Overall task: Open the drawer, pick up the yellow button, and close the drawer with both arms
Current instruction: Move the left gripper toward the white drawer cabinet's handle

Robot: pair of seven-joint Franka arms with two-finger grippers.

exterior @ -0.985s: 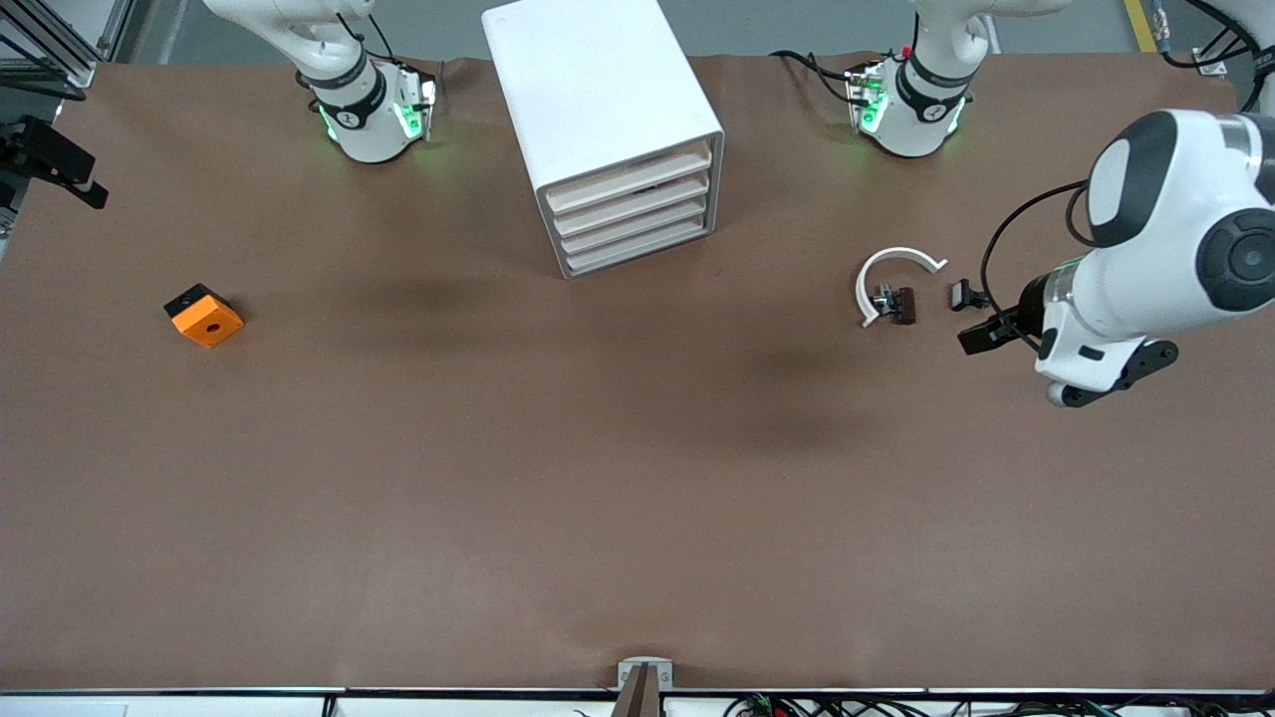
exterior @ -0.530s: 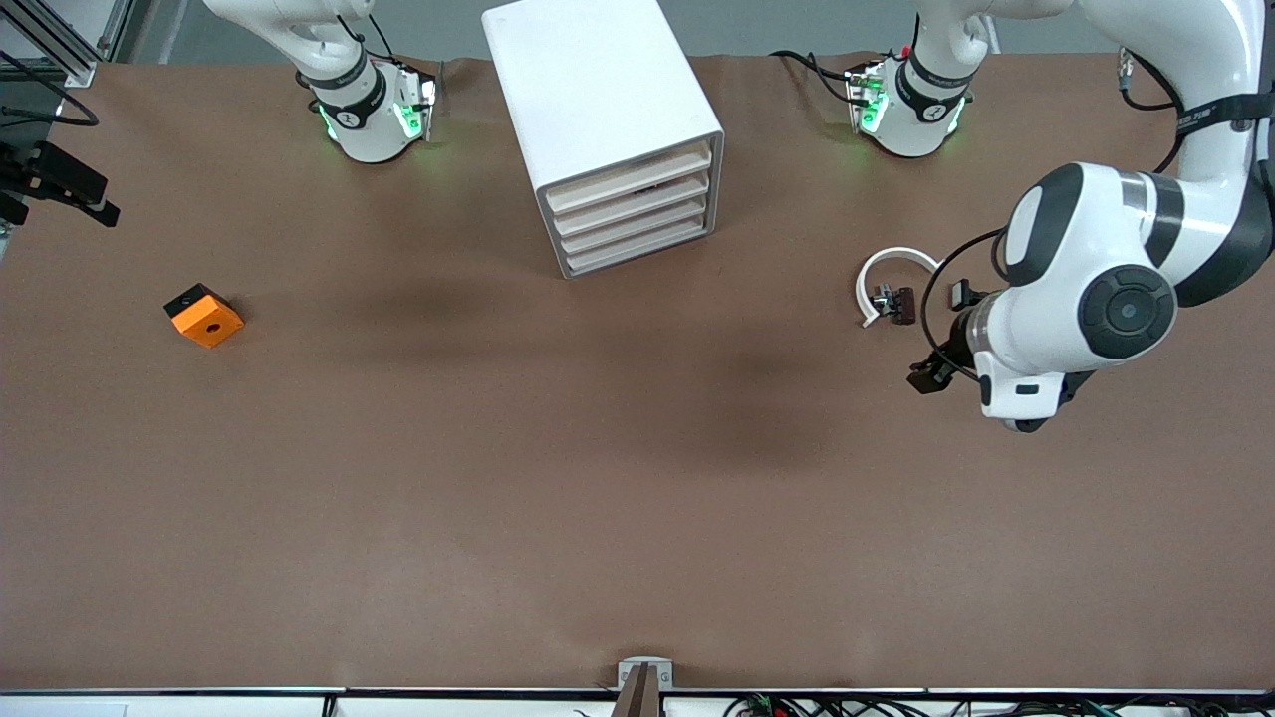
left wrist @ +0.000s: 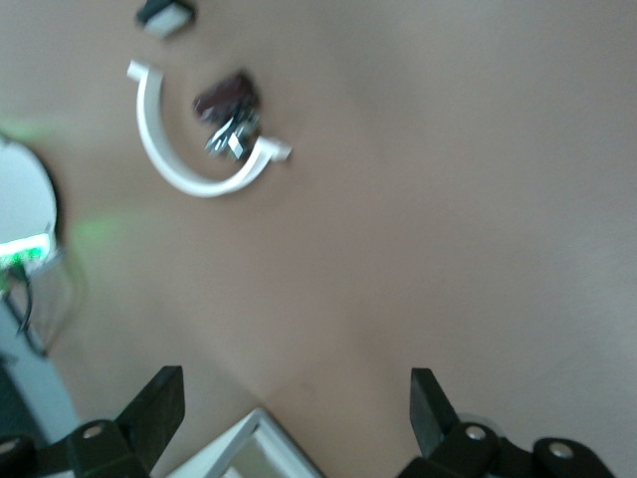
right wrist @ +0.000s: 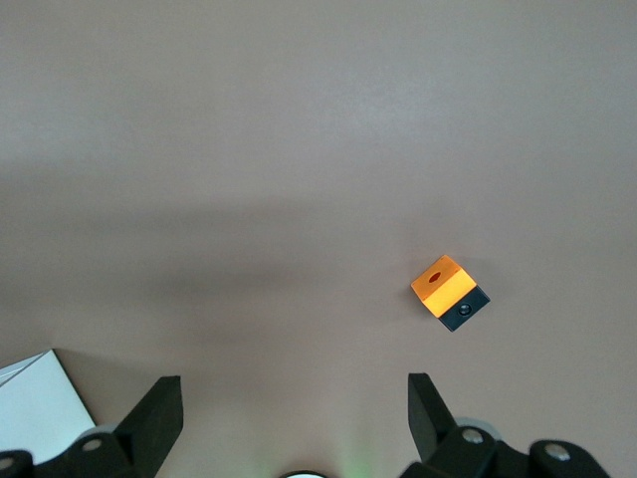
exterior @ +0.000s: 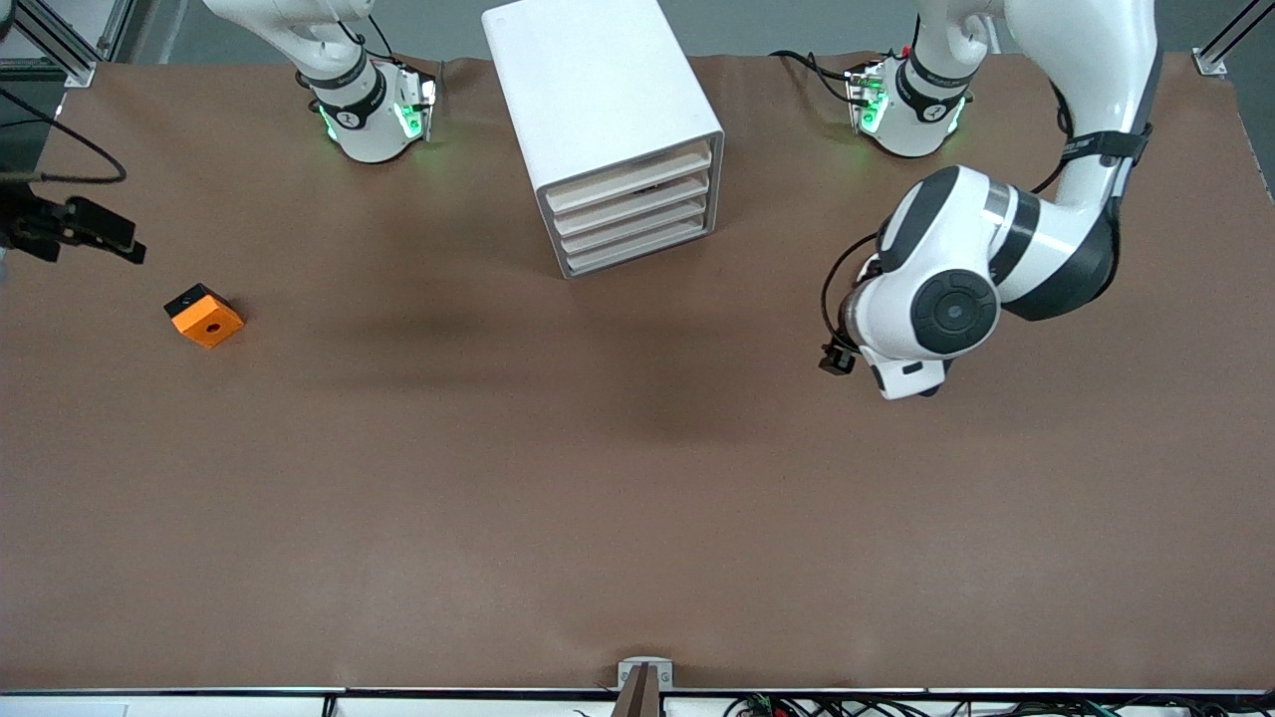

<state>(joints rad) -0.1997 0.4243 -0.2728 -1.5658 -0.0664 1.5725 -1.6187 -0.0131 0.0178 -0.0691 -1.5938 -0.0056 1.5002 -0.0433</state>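
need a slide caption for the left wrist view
Open left pincer above the brown table, with a white curved piece and small dark part lying inside its arc.

One white cabinet (exterior: 608, 119) with four drawers, one orange block (exterior: 204, 316), one white curved piece (left wrist: 189, 149), two small dark parts — and two arms.

Orange block (exterior: 204, 316) on the table (exterior: 498, 498) — white curved piece (left wrist: 184, 149) (dark clip (left wrist: 227, 105) inside).

No legible text, label, brand, number or sign found on any surface. Small markings on the arm bases (exterior: 371, 110) cannot be read.
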